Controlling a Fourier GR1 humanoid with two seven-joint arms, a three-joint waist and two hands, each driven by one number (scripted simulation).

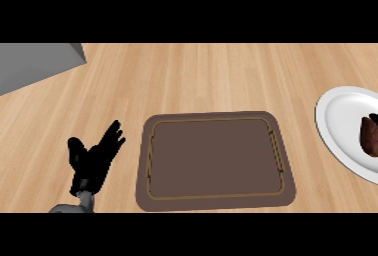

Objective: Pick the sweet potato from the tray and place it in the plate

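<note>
A dark reddish-brown sweet potato (pixel 368 137) lies on the white plate (pixel 339 125) at the right edge of the head view, partly cut off by the frame. The brown tray (pixel 214 195) in the middle of the counter holds nothing. My left hand (pixel 92 159) rests open at the lower left, fingers up, just left of the tray. My right hand shows only as a black fingertip at the right edge.
A grey block (pixel 33 65) occupies the counter's top left corner. Light wooden countertop (pixel 207 75) stretches behind the tray and between the tray and the plate.
</note>
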